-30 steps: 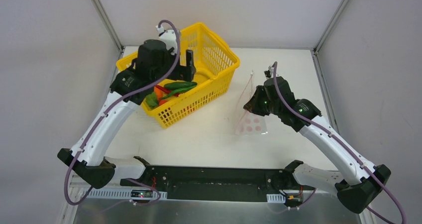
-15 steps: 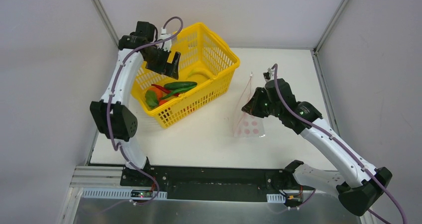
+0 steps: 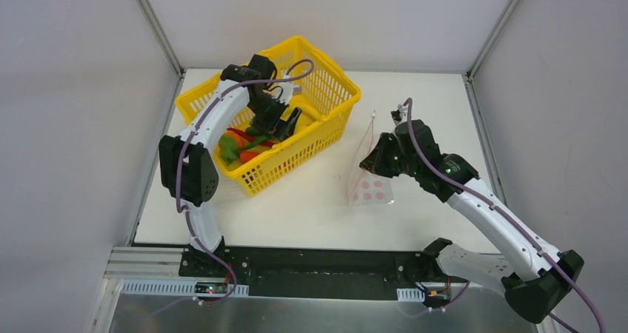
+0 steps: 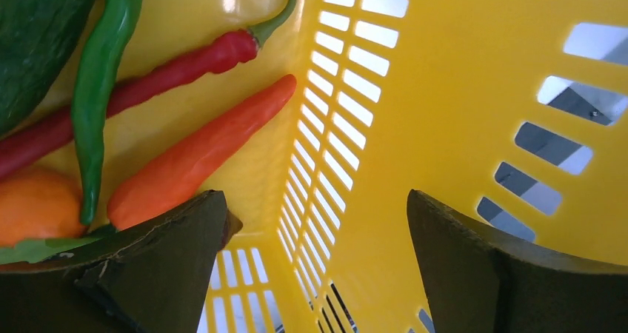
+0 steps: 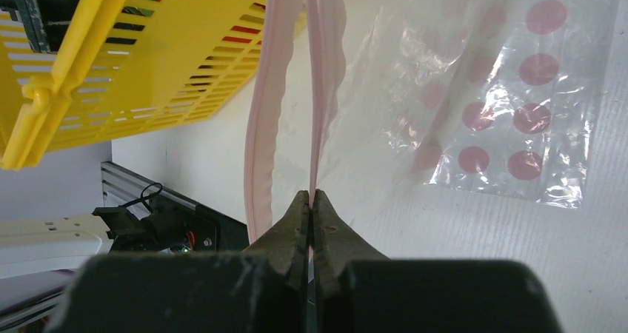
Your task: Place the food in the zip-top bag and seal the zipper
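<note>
The zip-top bag (image 3: 372, 189) hangs from the right arm's jaws. Its dotted lower part rests on the desk (image 3: 296, 207), to the right of the yellow basket (image 3: 348, 100) and apart from it. In the right wrist view we see these jaws pressed together on one pink strip of the zipper (image 5: 318, 89), while the other strip bows away to the left, so the mouth stands open. The food (image 3: 241, 144) lies in the basket: we make out a red chili (image 4: 148, 78), a slim green pepper (image 4: 96, 89), a long orange piece (image 4: 200, 152) and an orange round fruit (image 4: 33, 203). The left arm's jaws are down inside the basket, spread wide and pinching nothing. One finger is just beside the long orange piece, the other near the slotted basket wall.
</note>
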